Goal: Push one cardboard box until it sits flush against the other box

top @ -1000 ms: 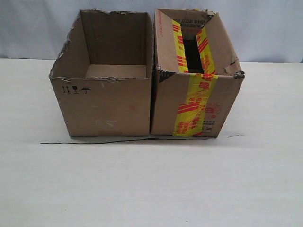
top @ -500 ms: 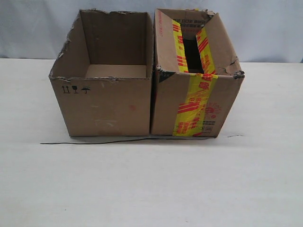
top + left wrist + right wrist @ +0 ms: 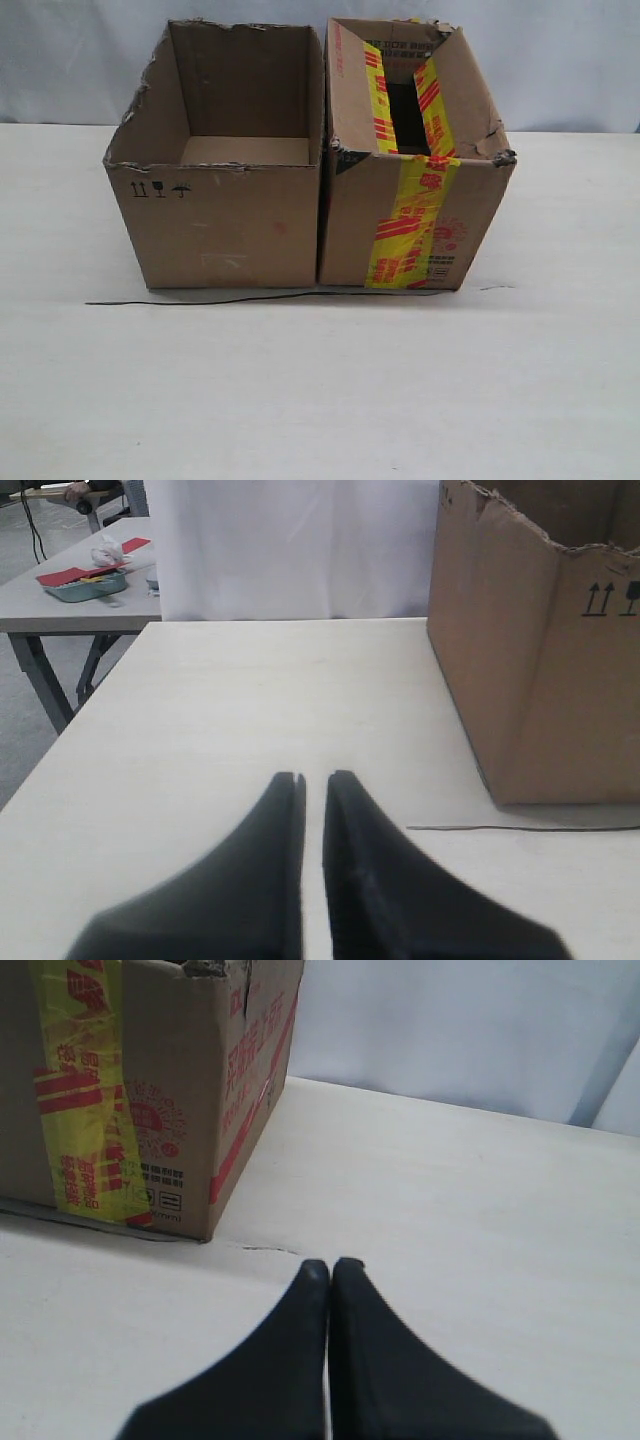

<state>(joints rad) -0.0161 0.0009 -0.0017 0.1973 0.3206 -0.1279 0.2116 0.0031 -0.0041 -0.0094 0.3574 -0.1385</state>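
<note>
Desk: a pale, off-white desk (image 3: 320,400) carries both boxes towards its far side; its near stretch is bare.
Backdrop: a white cloth backdrop (image 3: 560,60) hangs behind the desk.
Other box: the plain brown cardboard box with torn top edges (image 3: 230,225) stands upright and open-topped on the left in the exterior view, with small black handling symbols on its front face.
Cardboard box: the brown cardboard box with yellow tape printed in red (image 3: 345,225) stands on the right, side to side with the plain one. Only a thin dark seam shows between their walls.
Side table: a grey side table (image 3: 60,610) stands beyond the desk, holding a teal tray (image 3: 85,586).
Left jaws: black, drawn almost together with a thin slit between, pinching nothing; the plain box lies ahead and off to one side, well apart.
Right jaws: black, pressed together, pinching nothing; the taped box's dented front corner lies ahead and to one side, apart.
Wire: a thin dark wire (image 3: 250,298) lies on the desk along the front foot of the boxes.
</note>
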